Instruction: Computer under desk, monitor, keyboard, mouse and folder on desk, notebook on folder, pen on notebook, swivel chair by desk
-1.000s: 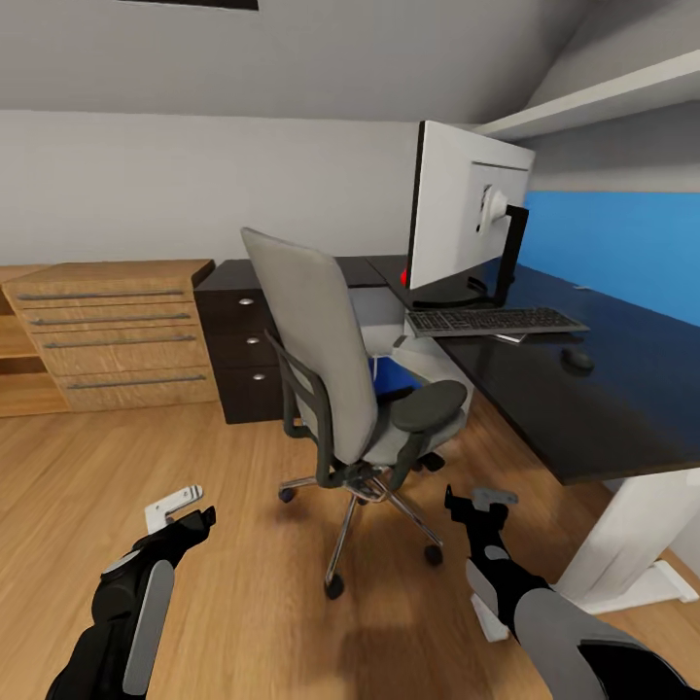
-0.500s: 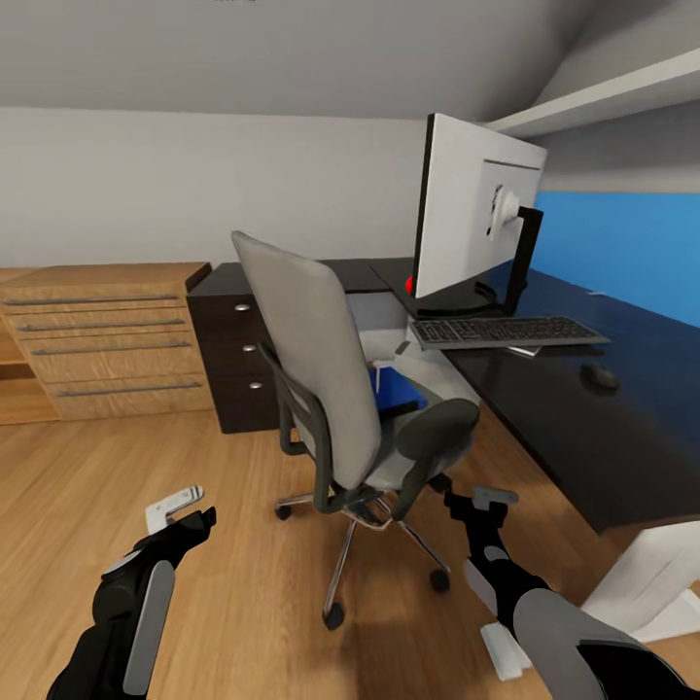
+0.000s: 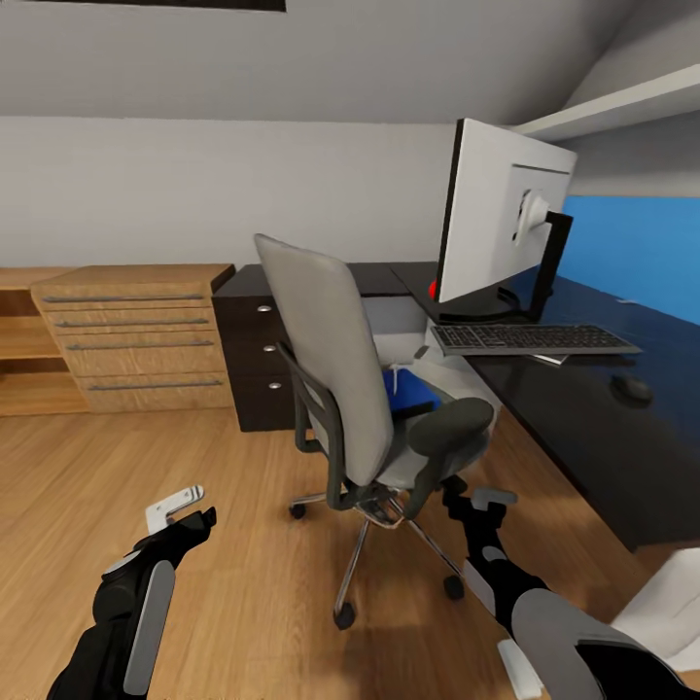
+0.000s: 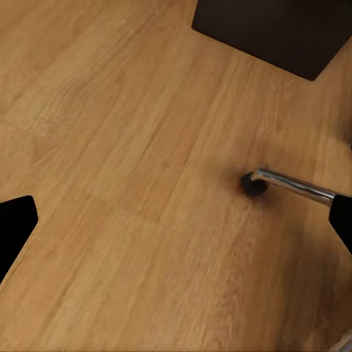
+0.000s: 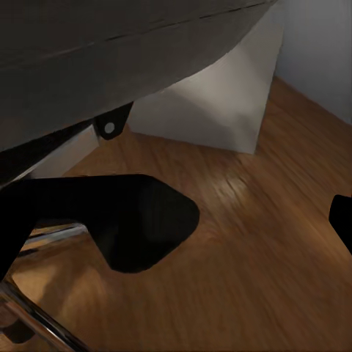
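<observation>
Both pincers are hanging wide and empty, the right gripper (image 3: 476, 503) just beside the swivel chair (image 3: 360, 389), the left gripper (image 3: 190, 513) well apart from it.

Home bedroom office corner under sloped ceiling. Wood plank floor (image 3: 194, 457); black-topped desk (image 3: 583, 408) carrying monitor (image 3: 501, 228) and keyboard (image 3: 535, 338); grey swivel chair (image 3: 340, 379); light-wood drawer unit (image 3: 136, 335) against white wall.

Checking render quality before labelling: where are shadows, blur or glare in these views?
Head view: soft shadow on the floor under the swivel chair, faint sheen on the desk, no harsh glare. Left wrist view: sharp, a chair castor with a small shadow. Right wrist view: near dark shapes look soft and blurred.
</observation>
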Available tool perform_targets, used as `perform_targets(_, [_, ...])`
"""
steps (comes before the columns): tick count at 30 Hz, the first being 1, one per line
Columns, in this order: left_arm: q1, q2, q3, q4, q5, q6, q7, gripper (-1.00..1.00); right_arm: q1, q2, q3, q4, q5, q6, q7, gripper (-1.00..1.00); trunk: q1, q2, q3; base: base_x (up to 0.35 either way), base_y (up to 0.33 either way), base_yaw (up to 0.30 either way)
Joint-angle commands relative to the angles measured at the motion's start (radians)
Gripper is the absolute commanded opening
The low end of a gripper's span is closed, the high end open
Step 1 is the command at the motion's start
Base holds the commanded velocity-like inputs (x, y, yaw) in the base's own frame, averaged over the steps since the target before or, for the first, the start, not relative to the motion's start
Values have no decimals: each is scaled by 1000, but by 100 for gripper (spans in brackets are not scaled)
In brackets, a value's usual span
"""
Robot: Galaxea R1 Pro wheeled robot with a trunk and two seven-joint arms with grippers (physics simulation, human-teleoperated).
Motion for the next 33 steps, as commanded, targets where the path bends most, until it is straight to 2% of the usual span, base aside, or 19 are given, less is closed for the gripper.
perform_targets(1, [-1,-1,1,-1,10,3,7,100,-1,1,-6,1,2,-4,1,100,0,0,-1,0,0,114])
perform_targets(11, [-1,-2,0,-1,10,3,7,100,-1,4,-4,2,0,-4,-47,100,0,0,-1,-72,36,250])
perform_targets(33, [-1,-4,-3,5,10,4,7,100,-1,10,-5,4,1,-4,-48,100,0,0,-1,-17,9,278])
